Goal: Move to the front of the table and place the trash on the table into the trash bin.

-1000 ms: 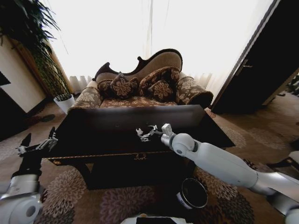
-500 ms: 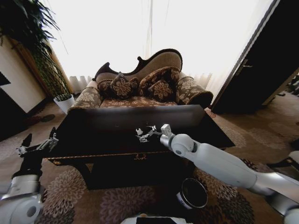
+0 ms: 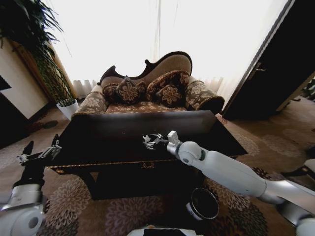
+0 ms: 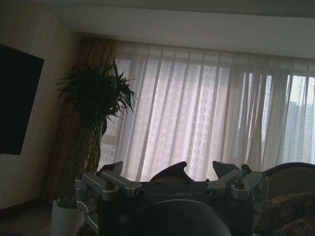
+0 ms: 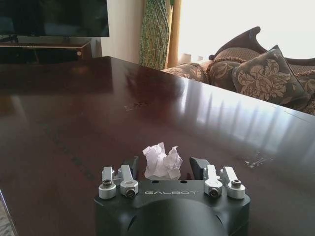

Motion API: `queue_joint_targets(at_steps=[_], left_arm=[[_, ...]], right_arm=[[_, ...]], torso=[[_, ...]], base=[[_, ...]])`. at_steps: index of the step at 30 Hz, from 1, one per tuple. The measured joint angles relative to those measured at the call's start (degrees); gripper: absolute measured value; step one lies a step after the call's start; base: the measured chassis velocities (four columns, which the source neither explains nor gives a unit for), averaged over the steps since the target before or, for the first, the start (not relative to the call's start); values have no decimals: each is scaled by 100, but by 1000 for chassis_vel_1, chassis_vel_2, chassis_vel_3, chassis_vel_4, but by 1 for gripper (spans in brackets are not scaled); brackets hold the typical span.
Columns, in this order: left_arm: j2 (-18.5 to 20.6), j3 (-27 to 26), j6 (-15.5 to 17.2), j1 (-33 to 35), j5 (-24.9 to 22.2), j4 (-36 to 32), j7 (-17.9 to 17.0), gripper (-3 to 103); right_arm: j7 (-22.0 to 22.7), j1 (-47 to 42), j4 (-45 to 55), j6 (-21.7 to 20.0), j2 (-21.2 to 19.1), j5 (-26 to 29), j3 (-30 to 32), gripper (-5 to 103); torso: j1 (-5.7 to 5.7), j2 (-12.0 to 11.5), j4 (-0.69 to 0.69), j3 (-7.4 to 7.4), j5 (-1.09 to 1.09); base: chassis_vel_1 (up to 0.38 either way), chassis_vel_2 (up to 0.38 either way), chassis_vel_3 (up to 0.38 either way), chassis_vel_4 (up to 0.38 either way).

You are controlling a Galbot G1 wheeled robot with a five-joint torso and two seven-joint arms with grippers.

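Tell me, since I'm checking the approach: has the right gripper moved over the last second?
Yes. Against the table's gold ornament, which stays put, the right gripper has crept leftward, its open fingers straddling the crumpled paper.

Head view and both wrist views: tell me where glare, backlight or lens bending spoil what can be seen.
Head view: the window behind the sofa is blown out white, the table reads near black, and the door frame bows outward toward the edge. Left wrist view: backlit curtains leave the left gripper and plant dark. Right wrist view: window glare streaks the tabletop; the crumpled paper between the right gripper's open jaws stays clear.
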Motion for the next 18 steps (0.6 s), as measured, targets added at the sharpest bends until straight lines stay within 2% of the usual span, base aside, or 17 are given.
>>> queue_joint_targets(at_steps=[2, 4, 5, 6, 7, 9, 11, 18], left_arm=[[6, 1, 0, -7, 4, 14, 0, 100], [9, 2, 0, -10, 4, 17, 0, 100], [12, 2, 0, -13, 4, 21, 0, 100], [15, 4, 0, -18, 5, 24, 0, 100], [18, 12, 0, -24, 5, 26, 0, 100], [18, 16, 0, -26, 5, 26, 0, 100], [18, 28, 0, -31, 8, 28, 1, 100], [17, 17, 0, -16, 11, 20, 2, 100]], right_arm=[[-10, 17, 0, 4, 3, 3, -6, 48], [-14, 18, 0, 6, 2, 3, -6, 48], [-18, 19, 0, 7, -1, 3, -6, 43], [-20, 19, 0, 9, -5, 3, -6, 43], [-25, 16, 2, 15, -17, 3, -6, 32], [-28, 12, 3, 20, -25, 2, -5, 32], [-36, -8, 5, 31, -40, -2, 3, 23], [-94, -50, 62, 82, -114, -9, 64, 21]], torso=[[0, 0, 0, 0, 0], [0, 0, 0, 0, 0], [0, 0, 0, 0, 0], [0, 0, 0, 0, 0], [0, 0, 0, 0, 0], [0, 0, 0, 0, 0], [0, 0, 0, 0, 0], [0, 0, 0, 0, 0]], base=[[0, 0, 0, 0], [0, 0, 0, 0], [0, 0, 0, 0], [0, 0, 0, 0], [0, 0, 0, 0], [0, 0, 0, 0], [0, 0, 0, 0], [0, 0, 0, 0]])
